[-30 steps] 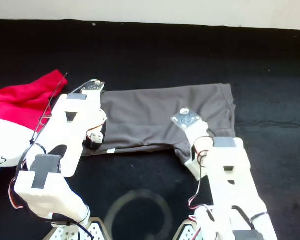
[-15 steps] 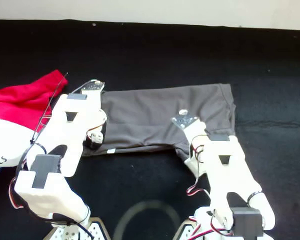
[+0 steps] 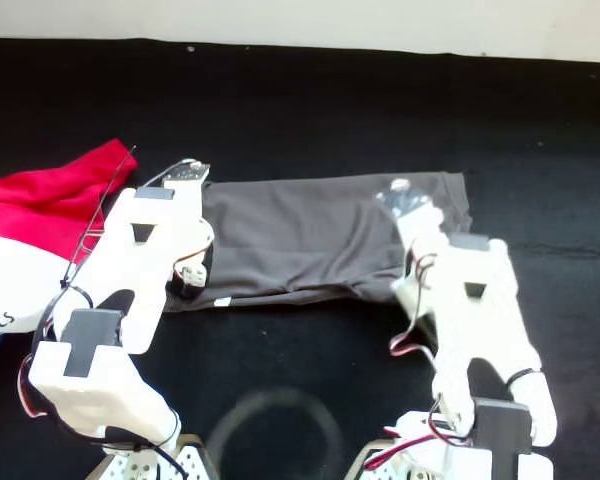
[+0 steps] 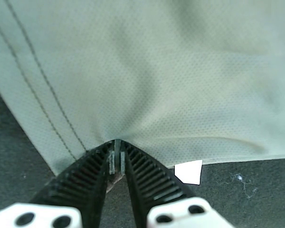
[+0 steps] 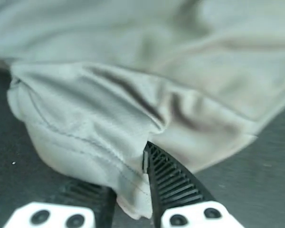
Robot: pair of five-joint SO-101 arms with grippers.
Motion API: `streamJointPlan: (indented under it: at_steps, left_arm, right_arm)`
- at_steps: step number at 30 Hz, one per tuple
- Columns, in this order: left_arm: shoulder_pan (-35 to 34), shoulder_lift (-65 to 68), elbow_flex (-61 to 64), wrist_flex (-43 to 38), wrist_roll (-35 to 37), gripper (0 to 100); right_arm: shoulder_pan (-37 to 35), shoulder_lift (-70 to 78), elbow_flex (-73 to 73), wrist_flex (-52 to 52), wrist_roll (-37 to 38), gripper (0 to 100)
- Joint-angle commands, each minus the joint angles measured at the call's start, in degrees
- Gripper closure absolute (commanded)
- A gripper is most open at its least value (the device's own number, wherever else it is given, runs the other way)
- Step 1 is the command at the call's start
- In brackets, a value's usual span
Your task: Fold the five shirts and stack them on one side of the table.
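A grey shirt (image 3: 310,235) lies lengthwise across the middle of the black table (image 3: 310,100). My left gripper (image 3: 188,282) sits at the shirt's left near corner. In the left wrist view, that gripper (image 4: 116,161) is shut on the stitched hem of the grey shirt (image 4: 147,76), beside a small white tag (image 4: 189,172). My right gripper (image 3: 410,285) is at the shirt's right near edge. In the right wrist view, the right gripper (image 5: 128,190) is shut on a bunched fold of grey shirt (image 5: 99,123), which drapes over one finger.
A red shirt (image 3: 50,195) and a white shirt (image 3: 10,285) lie piled at the table's left edge. A pale wall strip (image 3: 300,20) runs behind the table. Bare black cloth lies beyond the shirt and to its right.
My right arm has swung to the right and away, drawing the shirt's hanging near-right flap up with it. The left arm has stayed put.
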Motion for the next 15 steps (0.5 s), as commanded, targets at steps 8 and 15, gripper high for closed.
streamJointPlan:
  at_steps: [8, 15]
  left_arm:
    - [-1.36, 0.48, 0.4, -1.85, 0.0, 99]
    - [-1.36, 0.48, 0.4, -1.85, 0.0, 99]
  right_arm:
    - [-1.19, 8.66, -19.91, -0.66, 0.26, 98.4]
    - [-2.86, 23.16, -34.24, 0.22, -5.19, 85.4]
